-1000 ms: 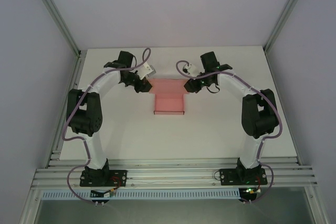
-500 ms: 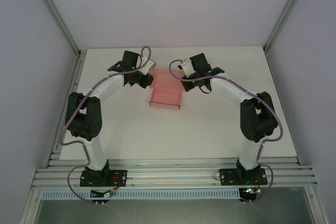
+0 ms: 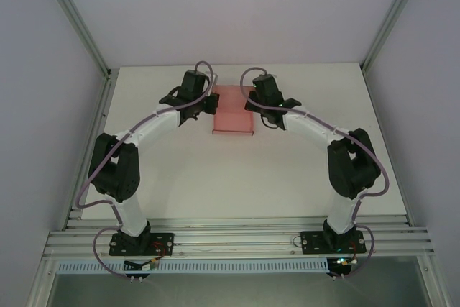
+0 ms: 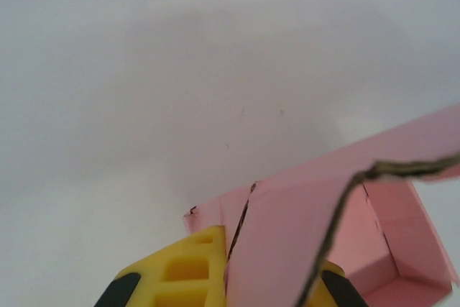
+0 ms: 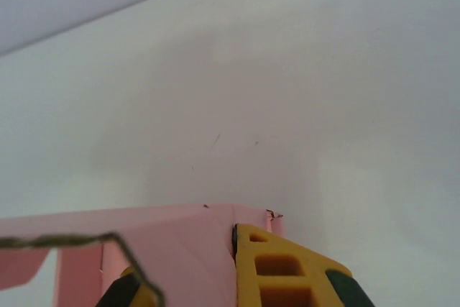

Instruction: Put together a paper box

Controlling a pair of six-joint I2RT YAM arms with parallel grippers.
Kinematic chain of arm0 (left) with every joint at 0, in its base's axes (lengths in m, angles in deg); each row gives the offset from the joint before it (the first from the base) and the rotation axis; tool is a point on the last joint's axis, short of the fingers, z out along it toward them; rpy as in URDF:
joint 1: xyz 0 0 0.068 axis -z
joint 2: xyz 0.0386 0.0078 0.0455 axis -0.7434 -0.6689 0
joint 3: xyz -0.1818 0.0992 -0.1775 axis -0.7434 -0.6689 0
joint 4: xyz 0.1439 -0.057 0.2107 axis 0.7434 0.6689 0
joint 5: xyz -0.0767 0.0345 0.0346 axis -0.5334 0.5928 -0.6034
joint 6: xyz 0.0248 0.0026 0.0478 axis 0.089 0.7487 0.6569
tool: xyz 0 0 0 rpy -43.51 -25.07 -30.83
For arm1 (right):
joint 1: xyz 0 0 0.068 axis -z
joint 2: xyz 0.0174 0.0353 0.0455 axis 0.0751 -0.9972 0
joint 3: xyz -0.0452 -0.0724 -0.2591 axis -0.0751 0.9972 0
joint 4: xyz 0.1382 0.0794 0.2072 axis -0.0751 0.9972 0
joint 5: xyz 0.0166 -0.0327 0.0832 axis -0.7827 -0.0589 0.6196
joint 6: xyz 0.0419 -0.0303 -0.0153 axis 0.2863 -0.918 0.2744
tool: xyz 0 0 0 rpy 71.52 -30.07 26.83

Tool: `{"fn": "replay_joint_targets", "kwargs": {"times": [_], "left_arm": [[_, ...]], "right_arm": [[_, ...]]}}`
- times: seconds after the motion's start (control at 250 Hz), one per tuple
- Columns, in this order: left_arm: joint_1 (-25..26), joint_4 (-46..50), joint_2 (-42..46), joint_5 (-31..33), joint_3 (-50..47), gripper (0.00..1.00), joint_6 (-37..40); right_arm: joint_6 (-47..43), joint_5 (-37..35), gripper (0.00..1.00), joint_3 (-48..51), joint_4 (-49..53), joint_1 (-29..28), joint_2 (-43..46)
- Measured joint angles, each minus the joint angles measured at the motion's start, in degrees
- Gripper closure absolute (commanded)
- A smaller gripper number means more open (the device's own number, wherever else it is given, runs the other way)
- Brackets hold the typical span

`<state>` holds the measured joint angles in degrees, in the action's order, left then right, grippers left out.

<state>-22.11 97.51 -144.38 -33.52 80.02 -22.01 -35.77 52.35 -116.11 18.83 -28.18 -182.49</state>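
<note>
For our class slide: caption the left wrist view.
Left gripper shut on a flap of the paper box, white table behind.

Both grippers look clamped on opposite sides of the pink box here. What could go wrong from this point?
1. The left gripper and right gripper each pinch thin card of the paper box. Uneven pulling between the arms could tear it at a crease.
2. In the left wrist view the pinched wall already bows. Further pushing might crumple it instead of folding it along the crease.
</note>
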Motion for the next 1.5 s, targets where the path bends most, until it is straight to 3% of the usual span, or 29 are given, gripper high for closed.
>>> {"fn": "replay_joint_targets", "kwargs": {"times": [0.188,0.419,0.735,1.042,1.498], "left_arm": [[2.4,0.0,0.8,14.2,0.0,1.00,-13.2],[2.4,-1.9,2.2,16.6,-1.2,1.00,-22.7],[2.5,-10.1,4.7,15.2,-8.6,1.00,-20.2],[2.5,-20.0,4.7,11.8,-18.3,1.00,-17.0],[2.5,-29.2,4.7,9.0,-26.1,1.00,-14.0]], "right_arm": [[5.6,-3.4,0.99,0.2,-2.2,-3.1,0.0],[6.2,-5.8,0.98,0.2,-3.8,-5.0,0.0],[3.8,-7.5,0.97,1.1,-5.8,-5.0,0.0],[0.5,-8.2,0.96,9.0,-12.9,-6.0,0.0],[-5.2,-15.3,0.98,15.5,-19.5,-9.8,-0.2]]}}
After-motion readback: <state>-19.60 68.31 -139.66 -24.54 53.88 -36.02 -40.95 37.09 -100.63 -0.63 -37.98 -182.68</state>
